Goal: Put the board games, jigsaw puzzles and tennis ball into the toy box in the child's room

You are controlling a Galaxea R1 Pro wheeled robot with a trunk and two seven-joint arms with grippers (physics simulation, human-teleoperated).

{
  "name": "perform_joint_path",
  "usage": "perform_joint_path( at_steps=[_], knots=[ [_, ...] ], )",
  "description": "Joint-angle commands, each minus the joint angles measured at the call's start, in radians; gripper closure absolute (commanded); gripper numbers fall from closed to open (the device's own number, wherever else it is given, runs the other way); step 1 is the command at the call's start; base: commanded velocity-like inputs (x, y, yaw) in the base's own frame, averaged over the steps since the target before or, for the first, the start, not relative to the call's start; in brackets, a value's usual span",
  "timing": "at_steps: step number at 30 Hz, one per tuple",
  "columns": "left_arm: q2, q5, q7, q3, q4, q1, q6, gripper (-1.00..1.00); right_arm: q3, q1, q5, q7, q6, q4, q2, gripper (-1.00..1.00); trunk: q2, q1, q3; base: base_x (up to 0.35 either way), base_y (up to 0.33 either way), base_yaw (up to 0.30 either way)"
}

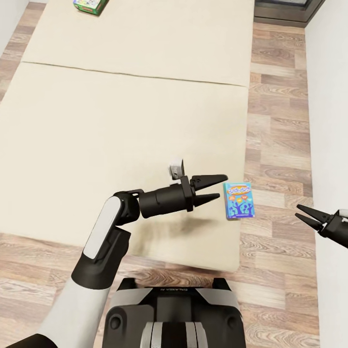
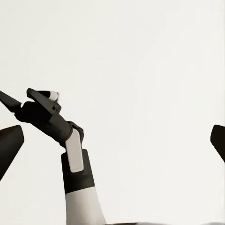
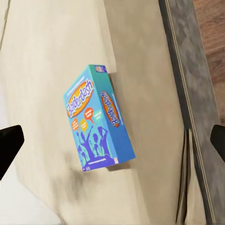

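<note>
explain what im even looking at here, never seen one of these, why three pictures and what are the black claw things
This is a simulated two-armed robot. The big picture looks down from its head; the other two come from cameras on each wrist. The black claws are its grippers: the left gripper and the right gripper, both open and holding nothing. Below them lies a beige bed. Near its right edge sits a small blue board game, which the right wrist camera sees close up. A second game box lies at the far end. The left wrist camera looks across at the right arm.
</note>
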Motion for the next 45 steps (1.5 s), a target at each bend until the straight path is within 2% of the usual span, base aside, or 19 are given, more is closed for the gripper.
perform_joint_path(
  at_steps=[1,8,17,28,45],
  knots=[
    [0.000,0.011,0.010,0.001,0.000,0.000,0.002,-1.00,-0.001,-0.001,0.003,0.005,0.004,0.000,0.000,-1.00,-0.008,0.004,-0.004,0.000,0.000,0.000],
    [-0.001,0.012,-0.034,-0.002,0.000,0.000,-0.007,-1.00,0.023,-0.001,-0.003,0.020,0.004,0.025,-0.006,-1.00,-0.057,0.031,-0.026,0.000,0.000,0.000],
    [0.000,0.012,-0.047,-0.003,0.000,0.002,-0.012,-1.00,0.033,0.001,-0.005,0.054,0.004,0.033,-0.007,-1.00,-0.120,0.065,-0.054,0.000,0.000,0.000],
    [0.001,0.012,-0.048,-0.003,0.000,0.003,-0.015,-1.00,0.037,0.000,-0.005,0.072,0.004,0.019,-0.010,-1.00,-0.120,0.065,-0.050,0.000,0.000,0.000],
    [0.001,0.012,-0.045,-0.004,0.000,0.004,-0.017,-1.00,0.038,-0.003,-0.003,0.075,0.004,0.011,-0.013,-1.00,-0.120,0.065,-0.027,0.000,0.000,0.000]
  ],
)
